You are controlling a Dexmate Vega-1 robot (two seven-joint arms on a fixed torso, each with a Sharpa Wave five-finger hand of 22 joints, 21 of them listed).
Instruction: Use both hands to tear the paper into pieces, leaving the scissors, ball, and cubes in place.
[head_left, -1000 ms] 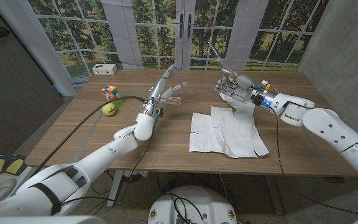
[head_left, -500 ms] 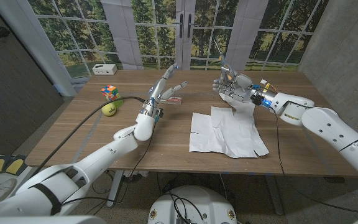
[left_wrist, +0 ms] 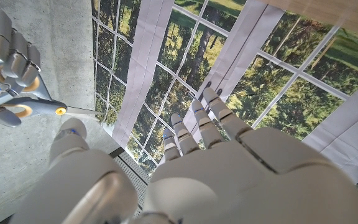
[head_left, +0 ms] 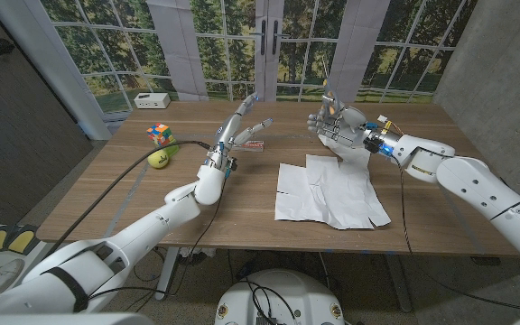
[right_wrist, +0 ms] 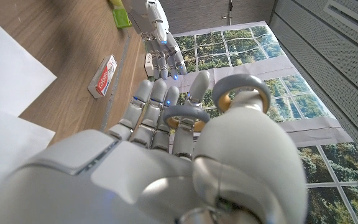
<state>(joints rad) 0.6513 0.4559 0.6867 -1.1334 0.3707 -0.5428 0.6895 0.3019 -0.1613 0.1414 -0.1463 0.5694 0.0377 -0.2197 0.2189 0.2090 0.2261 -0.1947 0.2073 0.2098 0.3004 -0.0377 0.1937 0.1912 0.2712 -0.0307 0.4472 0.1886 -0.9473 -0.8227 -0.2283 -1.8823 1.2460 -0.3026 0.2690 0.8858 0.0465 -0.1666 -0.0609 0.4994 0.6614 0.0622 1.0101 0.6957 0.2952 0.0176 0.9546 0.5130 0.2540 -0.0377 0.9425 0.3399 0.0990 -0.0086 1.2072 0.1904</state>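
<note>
Wooden table (head_left: 242,194) before curtained windows (head_left: 233,45)

A lab-like room: wooden table (head_left: 134,194), concrete walls (head_left: 486,54), large windows (head_left: 215,41).

A plain white sheet of paper (head_left: 328,191) lies on the brown wood-grain table (head_left: 125,199). At left centre of the head view sit a multicoloured cube (head_left: 159,134) and a yellow-green ball (head_left: 159,159). A small red-and-white box (head_left: 253,147) lies near centre. The grey-handled scissors (right_wrist: 241,93) carry orange inserts. Both robot hands (head_left: 242,129) (head_left: 336,126) are white and grey.
</note>
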